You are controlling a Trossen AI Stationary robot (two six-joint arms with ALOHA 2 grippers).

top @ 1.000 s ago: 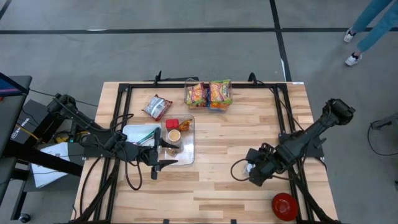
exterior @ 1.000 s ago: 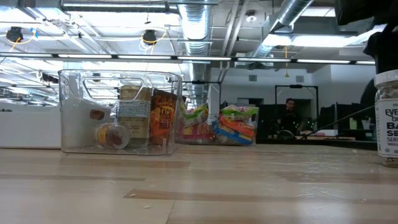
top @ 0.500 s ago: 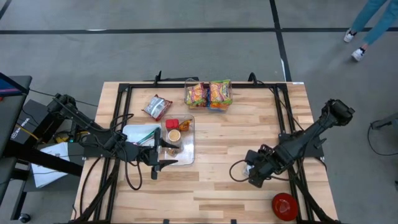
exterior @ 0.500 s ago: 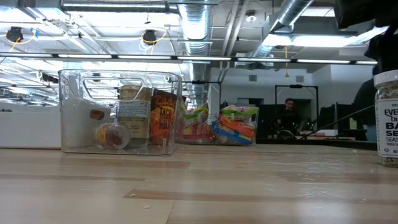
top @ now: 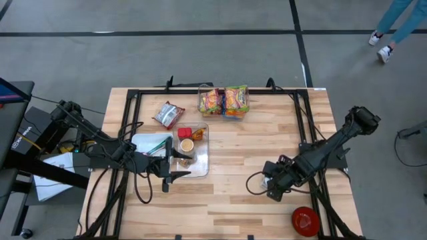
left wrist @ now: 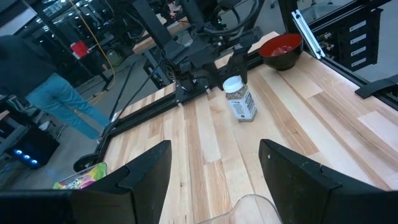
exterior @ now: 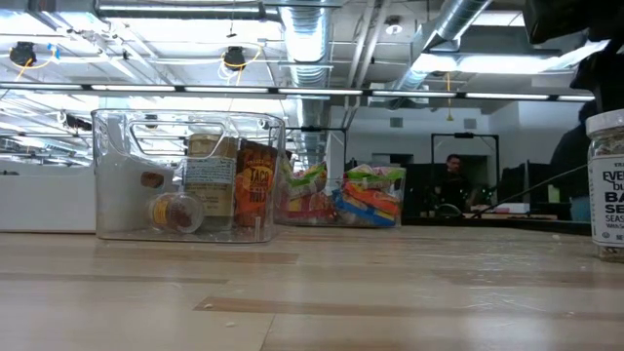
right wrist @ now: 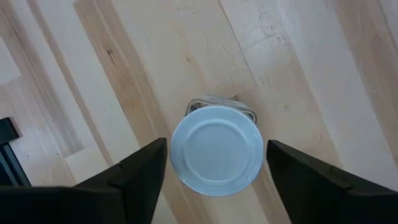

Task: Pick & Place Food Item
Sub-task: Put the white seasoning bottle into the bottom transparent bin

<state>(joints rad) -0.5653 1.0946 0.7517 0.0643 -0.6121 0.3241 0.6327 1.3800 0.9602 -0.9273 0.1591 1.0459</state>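
A seasoning jar (right wrist: 216,151) with a white lid stands upright on its base on the wood table, right of centre (top: 267,176); the low view shows it at the right edge (exterior: 606,180). My right gripper (right wrist: 216,171) points down over it, one finger on each side of the lid and very close to it. My left gripper (left wrist: 214,186) is open and empty, held level above the near edge of a clear bin (top: 200,160) that holds several food items. The left wrist view also sees the jar (left wrist: 239,99) farther off. My right gripper comes at the jar from above with its fingers (right wrist: 146,174) beside the lid's rim (right wrist: 177,155). Only slivers of table show between them and the lid. I cannot tell whether they touch it. The jar stands upright on the table.
A red bowl (top: 305,221) sits at the near right corner. A clear container of noodle packets (top: 223,100) stands at the far edge, and a loose packet (top: 168,115) lies left of it. Bare wood lies between the bin and the jar. A person's feet (top: 381,50) show beyond the table.
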